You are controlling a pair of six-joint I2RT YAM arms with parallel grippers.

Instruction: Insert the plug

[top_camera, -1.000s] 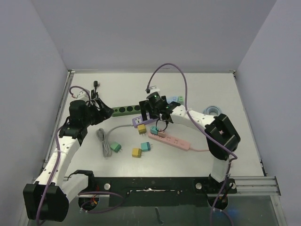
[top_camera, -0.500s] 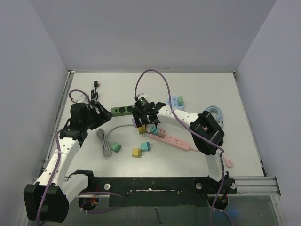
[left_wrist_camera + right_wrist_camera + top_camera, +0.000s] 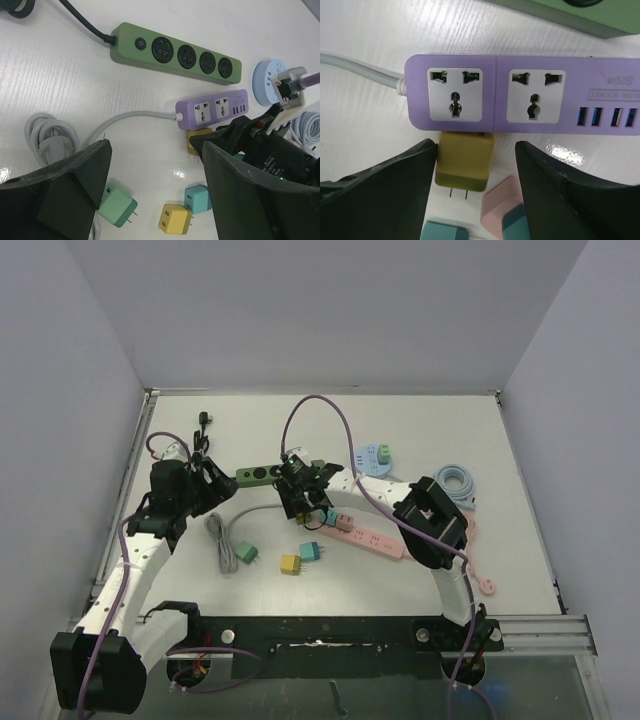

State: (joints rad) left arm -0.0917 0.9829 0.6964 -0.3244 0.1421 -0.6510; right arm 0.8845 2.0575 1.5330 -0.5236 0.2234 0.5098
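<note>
Your yellow plug [image 3: 464,161] lies flat on the table [image 3: 420,430], its back end tucked against the long edge of the purple power strip [image 3: 520,95], just below the socket nearest that strip's cable end. Its two prongs point away from the strip, so it is not in any socket.

You have the right claw [image 3: 476,150] spread wide and straddling the plug. One finger [image 3: 395,180] sits hard by the plug's side, though contact cannot be judged, and the other finger [image 3: 560,190] stands clear of it. Nothing is gripped.

The end of the pink power strip [image 3: 497,202] lies near the plug's prongs, on the same side of the purple strip. A grey cable [image 3: 355,67] leaves the purple strip's socket end. On the opposite long edge, near and roughly parallel, runs the green power strip [image 3: 175,59]. A round blue socket [image 3: 267,82] sits just past the purple strip's USB end.

Farther out on the plug's side of the purple strip lie a teal plug [image 3: 197,198], a second yellow plug [image 3: 175,219] and a green plug [image 3: 117,205].

Your left claw [image 3: 155,155] hangs over the table well beyond the purple strip's cable end, fingers wide apart and holding nothing.
</note>
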